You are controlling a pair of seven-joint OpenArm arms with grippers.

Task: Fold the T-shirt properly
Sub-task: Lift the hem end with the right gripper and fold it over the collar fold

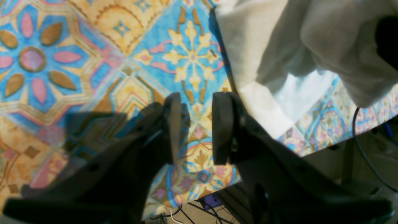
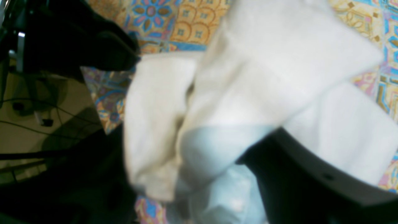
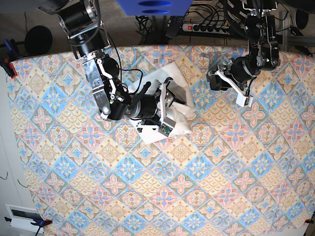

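The white cotton T-shirt [image 3: 172,105] lies bunched into a thick wad on the patterned blue-and-orange tabletop [image 3: 197,187], toward its far edge; no print shows. I judge it light, limp and non-slippery: layers will sag and slide apart unless pinched at a hem or corner. The black right gripper [image 3: 160,110] is buried in the cloth; I cannot tell how its jaws stand. The black left gripper [image 1: 192,127] hangs beside the shirt, jaws apart and empty.
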